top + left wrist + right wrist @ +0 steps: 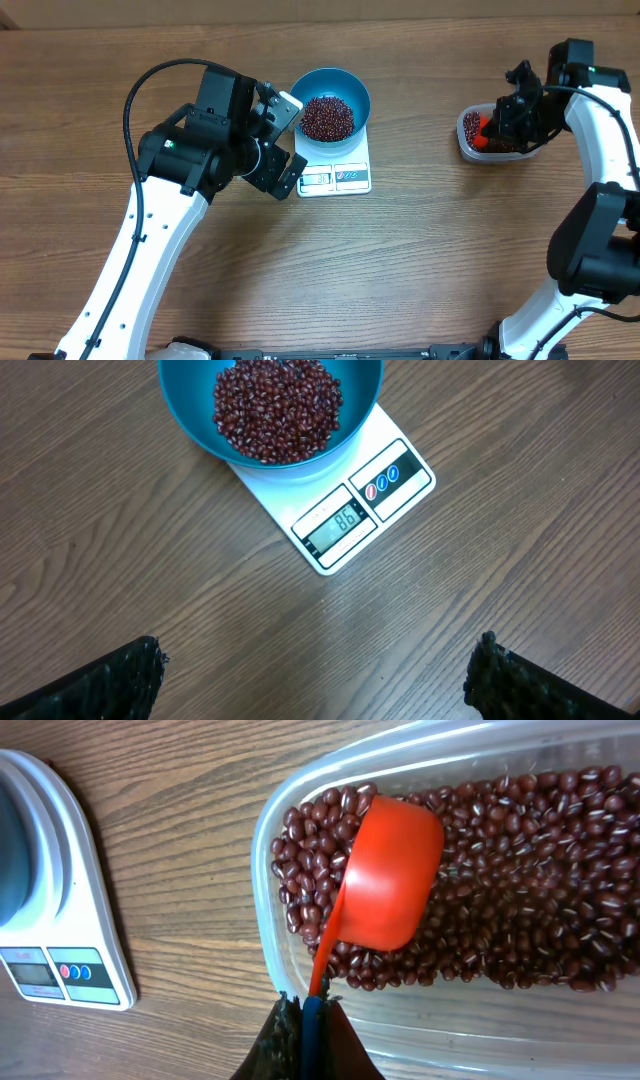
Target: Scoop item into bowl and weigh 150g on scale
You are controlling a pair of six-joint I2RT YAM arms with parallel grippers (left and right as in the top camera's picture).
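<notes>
- Wide open: the left tool (318, 665), with its two dark fingers far apart.
- Nothing held and nothing touched by the left tool, up over the brown tabletop (150, 560) just left of the scale (330, 500).
- Squeezed shut: the right tool (305, 1012), pinching the thin handle of the orange scoop (395, 870).
- Round cup end of the scoop down inside the clear tub (400, 1035), lying on the small dark red beans (520, 900) there.
- Sitting on top of the white scale: the blue bowl (190, 415), with a heap of the same beans inside.
- "86" showing on the scale's little screen.
- Tub well apart from the scale, over on the right side of the tabletop.
</notes>
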